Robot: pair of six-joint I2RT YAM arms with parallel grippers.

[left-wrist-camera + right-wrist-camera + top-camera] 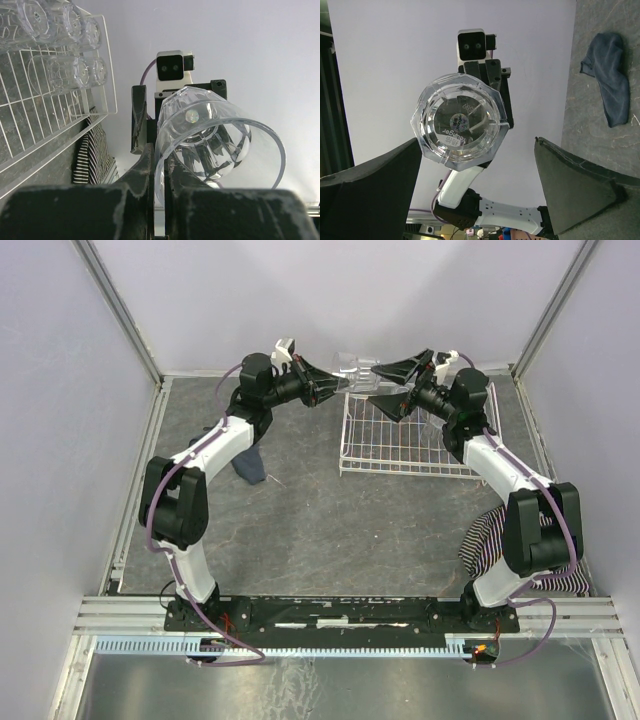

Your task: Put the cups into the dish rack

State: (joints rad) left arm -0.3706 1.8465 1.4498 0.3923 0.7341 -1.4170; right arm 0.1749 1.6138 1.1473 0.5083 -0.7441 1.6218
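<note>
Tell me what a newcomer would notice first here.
A clear cup hangs in mid-air near the far left corner of the dish rack, pinched at its rim by the left gripper. The right gripper faces its base from the other side, jaws wide open. The rack already holds more cups.

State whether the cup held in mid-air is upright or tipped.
Tipped: the cup lies sideways, its rim pinched by the left gripper.
</note>
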